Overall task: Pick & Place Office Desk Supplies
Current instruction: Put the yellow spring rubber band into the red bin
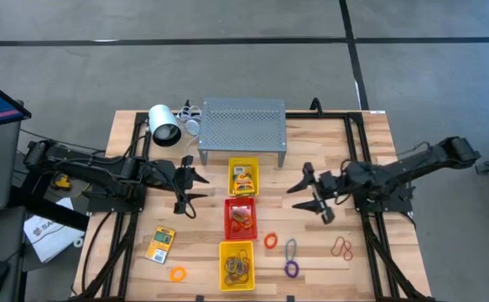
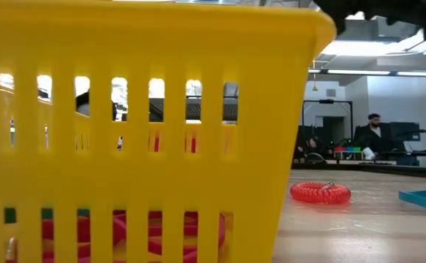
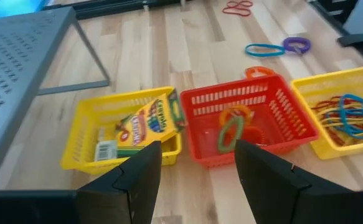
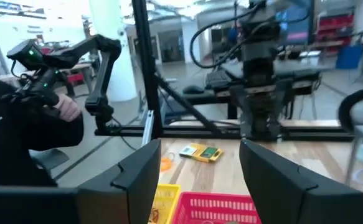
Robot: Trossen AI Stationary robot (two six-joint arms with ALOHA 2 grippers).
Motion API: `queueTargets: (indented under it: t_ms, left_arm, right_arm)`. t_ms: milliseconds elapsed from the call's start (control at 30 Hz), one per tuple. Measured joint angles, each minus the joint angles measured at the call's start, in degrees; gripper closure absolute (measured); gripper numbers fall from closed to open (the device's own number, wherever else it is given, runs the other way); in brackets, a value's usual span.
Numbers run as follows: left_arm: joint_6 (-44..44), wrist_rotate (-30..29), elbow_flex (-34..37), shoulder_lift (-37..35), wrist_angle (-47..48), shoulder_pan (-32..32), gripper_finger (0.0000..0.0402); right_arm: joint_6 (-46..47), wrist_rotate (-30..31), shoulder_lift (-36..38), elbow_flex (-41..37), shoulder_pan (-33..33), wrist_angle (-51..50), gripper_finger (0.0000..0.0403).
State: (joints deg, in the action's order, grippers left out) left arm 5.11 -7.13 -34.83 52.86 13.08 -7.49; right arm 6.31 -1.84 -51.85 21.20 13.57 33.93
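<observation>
Near the table's (image 1: pixel 328 277) front edge lie an orange ring (image 1: pixel 178 273), a card packet (image 1: pixel 160 243) and loose bands (image 1: pixel 290 249). Three trays (image 1: pixel 236 252) run up the middle. Farther back, left gripper (image 1: pixel 193 190) and right gripper (image 1: pixel 304 192) hover with fingers spread, empty.

You look straight down on the whole table (image 1: pixel 328 159) from up high, peek across it from table height right behind a yellow tray (image 2: pixel 139 131), and each wrist camera looks past its own fingers, both seeing the red tray (image 3: pixel 243 121).
</observation>
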Motion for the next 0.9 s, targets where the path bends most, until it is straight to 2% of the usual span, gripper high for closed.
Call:
queueTargets:
  t_ms: [133, 267, 500, 767, 900]
  left_arm:
    - [-0.7, 2.7, 0.0, 0.0, 0.0, 0.0, 0.0205]
    - [-0.9, 4.0, 0.0, 0.0, 2.2, 0.0, 0.0205]
    - [-0.1, 4.1, 0.0, -2.4, 2.7, 0.0, 0.0205]
    - [0.1, 4.5, 0.5, -16.6, 5.8, 0.1, 0.0205]
    - [-2.1, 4.5, 5.7, -25.7, 4.4, 0.1, 0.0205]
  right_arm:
    - [-0.7, 3.7, 7.0, -5.8, 0.7, 2.5, 0.0189]
    - [1.4, 4.7, 12.6, -11.8, 0.8, 7.6, 0.0189]
    - [4.2, 4.9, 17.0, -17.3, 0.8, 8.6, 0.0189]
    - [4.9, 4.9, 17.1, -18.0, 0.8, 8.5, 0.0189]
    - [5.7, 4.9, 17.0, -18.0, 0.8, 8.0, 0.0189]
